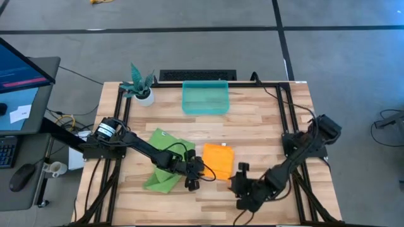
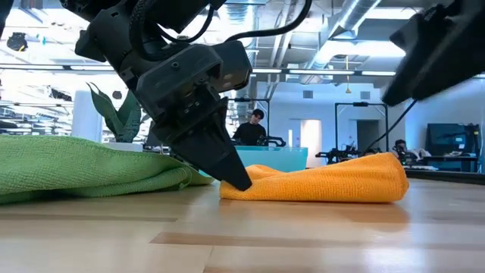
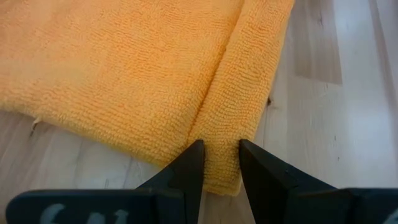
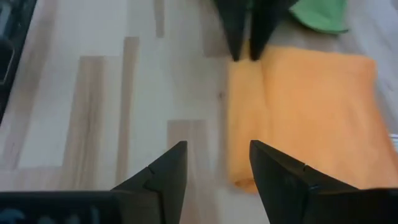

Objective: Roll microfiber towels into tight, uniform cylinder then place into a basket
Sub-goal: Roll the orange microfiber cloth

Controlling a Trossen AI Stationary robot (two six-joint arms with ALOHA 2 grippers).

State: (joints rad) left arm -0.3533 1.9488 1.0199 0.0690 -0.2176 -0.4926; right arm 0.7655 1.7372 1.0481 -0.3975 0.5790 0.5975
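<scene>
Left gripper (image 3: pixel 216 163) pinches the orange towel's (image 3: pixel 124 68) rolled edge to keep it tight; right gripper (image 4: pixel 214 163), spread, hovers just short of it.

Open right pincer (image 4: pixel 214 171) near orange towel (image 4: pixel 305 112)

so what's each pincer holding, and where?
Left pincer pinches the orange towel at its rolled edge's end. Right pincer is open, holding nothing.
</scene>
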